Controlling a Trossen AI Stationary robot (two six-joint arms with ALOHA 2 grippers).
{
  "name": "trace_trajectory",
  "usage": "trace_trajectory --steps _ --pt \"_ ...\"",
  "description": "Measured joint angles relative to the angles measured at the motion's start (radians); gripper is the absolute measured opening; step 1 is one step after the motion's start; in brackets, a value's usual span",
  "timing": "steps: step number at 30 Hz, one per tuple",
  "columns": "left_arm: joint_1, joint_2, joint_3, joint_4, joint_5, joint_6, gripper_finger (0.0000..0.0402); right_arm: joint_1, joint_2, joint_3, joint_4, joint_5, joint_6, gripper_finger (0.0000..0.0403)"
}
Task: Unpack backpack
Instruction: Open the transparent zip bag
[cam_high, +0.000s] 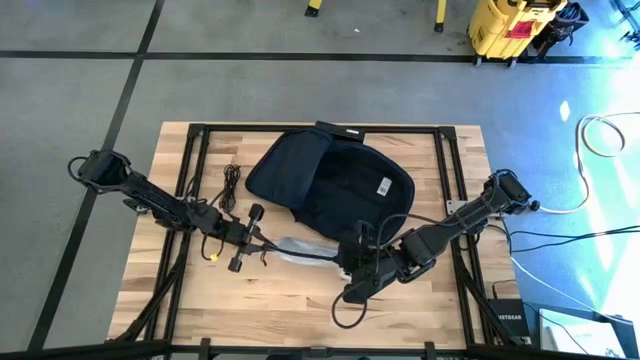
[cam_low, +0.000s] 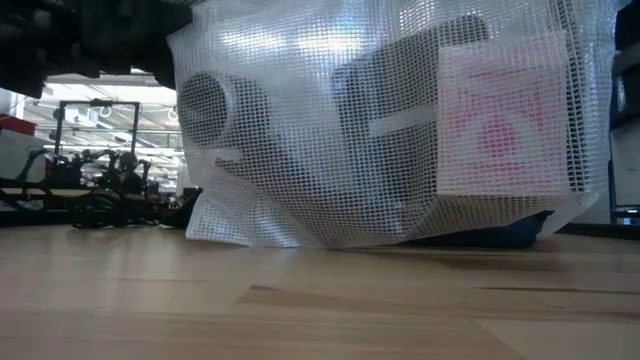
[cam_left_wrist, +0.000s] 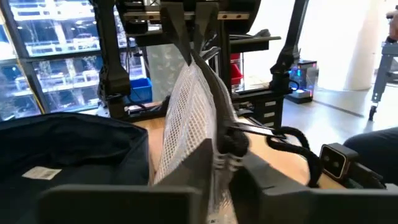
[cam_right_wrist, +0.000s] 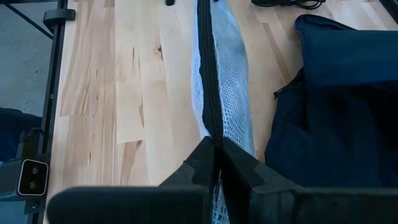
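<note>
Both grippers pinched the white mesh pouch (cam_high: 300, 248) along its black zipper: left gripper (cam_left_wrist: 214, 152) and right gripper (cam_right_wrist: 217, 158), fingers clamped. The soft navy backpack (cam_high: 335, 180) lay open on the wooden table (cam_high: 290, 305), just behind.

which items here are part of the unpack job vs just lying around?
In the job:
- backpack, open on the table
- mesh pouch, out of the bag, held at both ends
- left gripper, shut on the pouch
- right gripper, shut on its zipper edge

Lying about:
- black cable beside the backpack
- yellow bin on the floor
</note>
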Motion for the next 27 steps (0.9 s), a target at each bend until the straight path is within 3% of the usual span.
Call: trace_trajectory --steps 6,12,19,24,27 --pt "0.0 0.0 0.0 0.0 0.001 -0.002 0.0 0.0 0.0 0.0 0.002 -0.027 -0.001 0.0009" --pt "0.0 0.0 0.0 0.009 0.003 -0.006 0.0 0.0 -0.002 0.002 0.017 -0.054 -0.092 0.0083" --pt "0.0 0.0 -0.001 0.013 0.002 -0.033 0.0 -0.037 -0.002 0.014 0.075 0.013 -0.412 0.0188" --pt "0.002 0.0 -0.001 0.013 0.002 -0.073 0.0 -0.078 0.046 0.019 0.348 -0.028 -0.731 0.0201" --pt "0.011 0.0 -0.001 0.011 0.003 -0.112 0.0 -0.085 0.101 0.031 0.415 -0.014 -0.95 0.0202"
